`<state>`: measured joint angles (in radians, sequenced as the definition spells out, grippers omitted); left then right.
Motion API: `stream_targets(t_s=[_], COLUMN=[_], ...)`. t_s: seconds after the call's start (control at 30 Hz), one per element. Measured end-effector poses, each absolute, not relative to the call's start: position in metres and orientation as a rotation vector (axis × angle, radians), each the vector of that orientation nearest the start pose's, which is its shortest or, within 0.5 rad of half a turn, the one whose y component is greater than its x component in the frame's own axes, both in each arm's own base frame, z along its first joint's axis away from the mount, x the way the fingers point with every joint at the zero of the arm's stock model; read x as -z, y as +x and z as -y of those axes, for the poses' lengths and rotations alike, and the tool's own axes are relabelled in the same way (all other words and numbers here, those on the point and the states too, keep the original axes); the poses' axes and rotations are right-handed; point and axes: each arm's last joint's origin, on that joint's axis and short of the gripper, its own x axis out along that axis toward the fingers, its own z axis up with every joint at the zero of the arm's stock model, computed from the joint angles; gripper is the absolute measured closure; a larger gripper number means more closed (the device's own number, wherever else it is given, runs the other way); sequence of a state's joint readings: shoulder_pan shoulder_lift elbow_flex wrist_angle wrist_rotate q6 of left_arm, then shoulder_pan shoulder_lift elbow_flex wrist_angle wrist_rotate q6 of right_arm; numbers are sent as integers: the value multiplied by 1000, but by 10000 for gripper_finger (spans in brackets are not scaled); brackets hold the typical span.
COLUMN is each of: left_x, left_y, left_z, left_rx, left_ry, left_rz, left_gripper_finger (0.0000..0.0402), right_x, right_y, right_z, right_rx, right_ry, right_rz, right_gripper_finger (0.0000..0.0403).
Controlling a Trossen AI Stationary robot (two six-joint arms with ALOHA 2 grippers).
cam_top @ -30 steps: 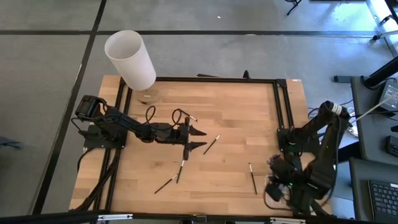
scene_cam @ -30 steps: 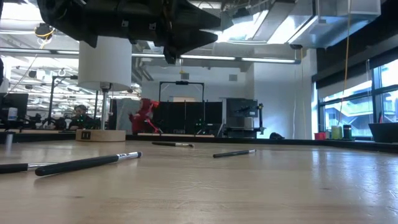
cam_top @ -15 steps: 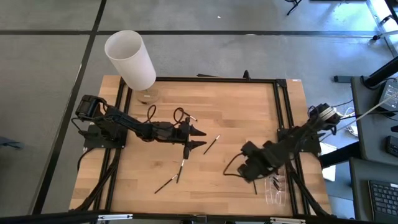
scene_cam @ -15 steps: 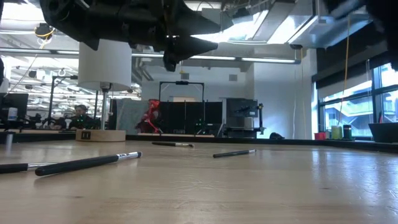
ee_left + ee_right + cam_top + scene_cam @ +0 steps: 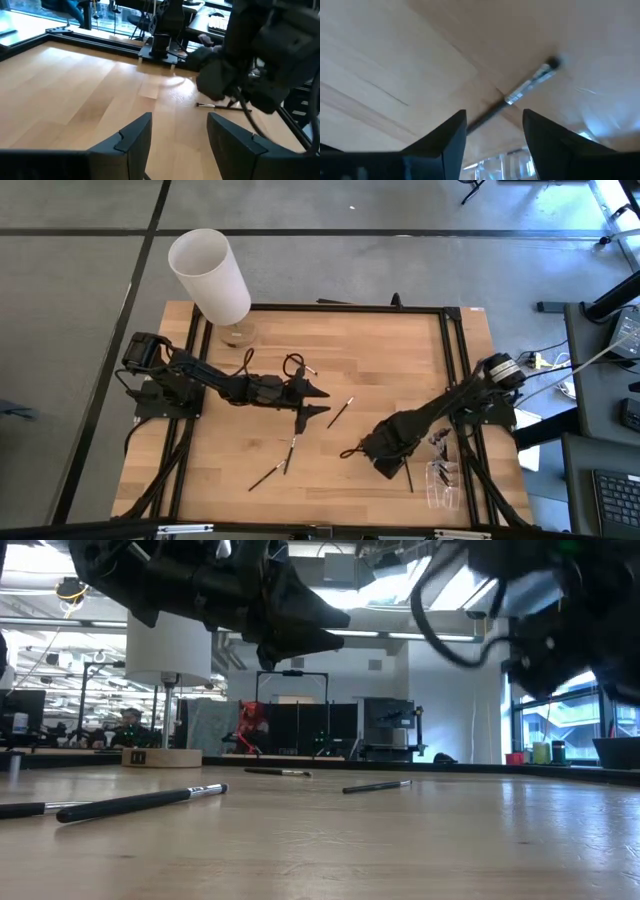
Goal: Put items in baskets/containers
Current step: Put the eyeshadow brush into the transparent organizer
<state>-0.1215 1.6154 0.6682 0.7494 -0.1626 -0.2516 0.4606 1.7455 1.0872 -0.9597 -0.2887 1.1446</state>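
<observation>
high: looked straight down on whole desk (image 5: pixel 380 350)
low: level across desk
wrists: close, facing desk

Even, bright overhead light falls on the pale wooden table (image 5: pixel 370 370), where the dark arms cast only faint, soft shadows. At table height, long ceiling strip lights (image 5: pixel 420 636) and the tall window on the right (image 5: pixel 575 720) glare, leaving the arms overhead as near-black silhouettes. A whitish sheen lies on the wood in both wrist views; the right wrist picture is smeared with blur.
</observation>
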Motion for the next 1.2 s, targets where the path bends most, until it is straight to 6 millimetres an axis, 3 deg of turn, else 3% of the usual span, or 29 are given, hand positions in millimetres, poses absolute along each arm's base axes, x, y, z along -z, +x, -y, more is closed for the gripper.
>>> stream_targets(t_s=[0.4, 0.9, 1.2], left_x=[-184, -183, -182], left_y=[316, 316, 316], left_z=[33, 29, 25], left_rx=[-92, -103, -112], left_ry=[-193, -190, -191], left_rz=[-188, -201, -214], left_gripper_finger=[217, 217, 217], right_x=[-134, -129, -139], right_y=[245, 252, 264], right_z=[-128, -122, -127], right_rx=[328, 353, 318], right_ry=[644, 779, 752], right_rz=[-1798, -1762, -1680], right_gripper_finger=[213, 385, 377])
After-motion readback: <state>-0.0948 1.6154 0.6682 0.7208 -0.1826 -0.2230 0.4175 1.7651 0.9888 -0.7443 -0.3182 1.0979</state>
